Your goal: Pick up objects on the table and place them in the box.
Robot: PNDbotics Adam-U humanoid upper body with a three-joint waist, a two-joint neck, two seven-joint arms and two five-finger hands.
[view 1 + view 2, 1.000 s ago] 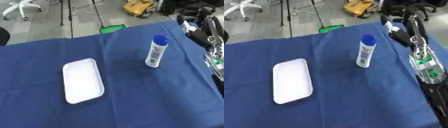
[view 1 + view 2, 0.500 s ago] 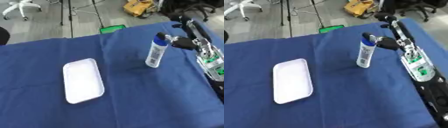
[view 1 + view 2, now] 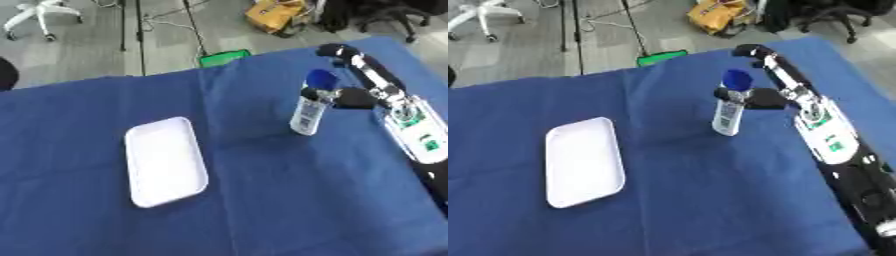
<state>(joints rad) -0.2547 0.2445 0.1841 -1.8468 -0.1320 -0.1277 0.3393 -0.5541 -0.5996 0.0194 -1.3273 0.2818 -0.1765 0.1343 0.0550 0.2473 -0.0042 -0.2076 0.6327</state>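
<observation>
Blue-clothed table [image 3: 262, 200]: white tray [image 3: 164, 161], bottle [image 3: 311, 104].

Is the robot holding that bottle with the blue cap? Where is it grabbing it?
The right hand is at the bottle, just under its blue cap; a closed hold cannot be told.

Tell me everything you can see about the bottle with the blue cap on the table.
The bottle is slim and white, looks like plastic, with a rounded blue cap and a small printed label too blurred to read. It stands upright, leaning slightly, on the blue tablecloth, right of the white tray. The right robot hand reaches in beside it, its thumb against the bottle's upper part, just below the cap.
</observation>
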